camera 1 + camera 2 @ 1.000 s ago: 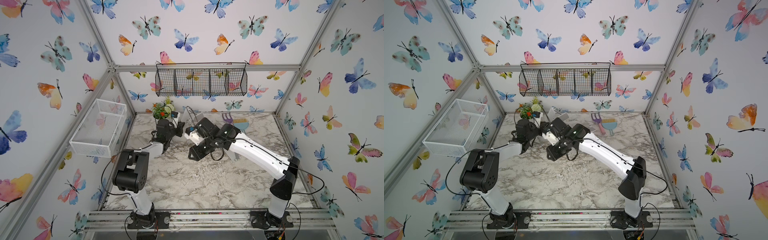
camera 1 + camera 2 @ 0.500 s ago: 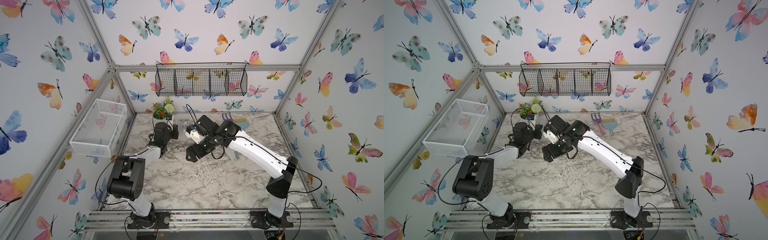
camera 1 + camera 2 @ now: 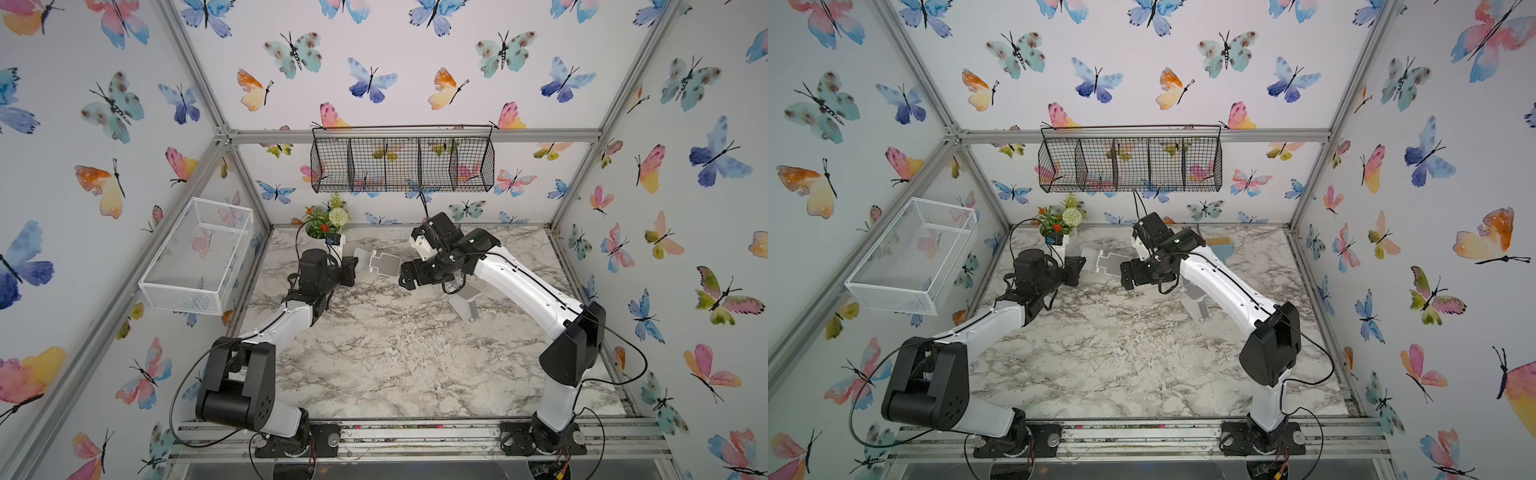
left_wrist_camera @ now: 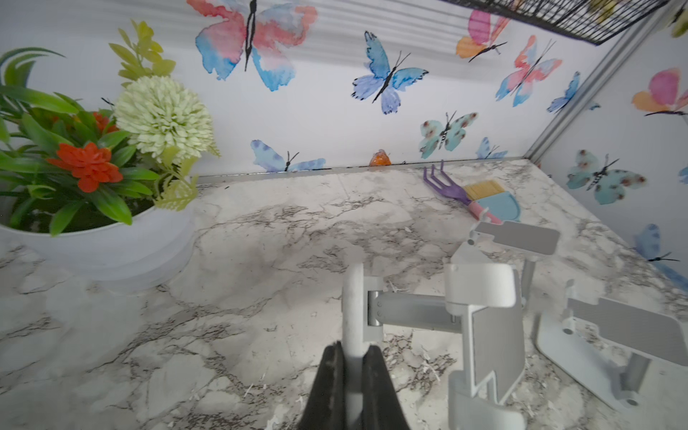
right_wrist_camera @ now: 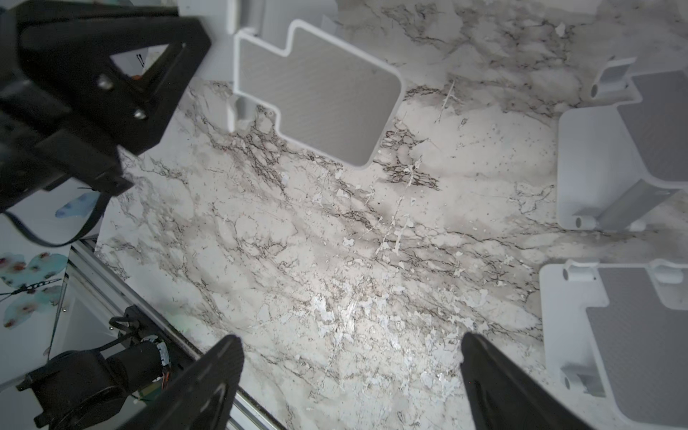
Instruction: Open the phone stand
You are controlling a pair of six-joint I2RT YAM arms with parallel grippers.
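Fingers (image 5: 208,383) of the right gripper (image 5: 352,338) have just sprung wide, empty; left gripper (image 4: 352,350) stays clamped on the phone stand (image 3: 384,264), aloft near the far edge of the worktop (image 3: 374,353); stand looks unfolded, task probably near done.

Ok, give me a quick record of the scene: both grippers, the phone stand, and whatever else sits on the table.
left gripper: shut on the phone stand's white plate edge
right gripper: open, empty, over bare table
phone stand: unfolded, between the two arms
spare stands: resting near the right arm
flower pot: back left corner
purple rake, blue brush: by the back wall
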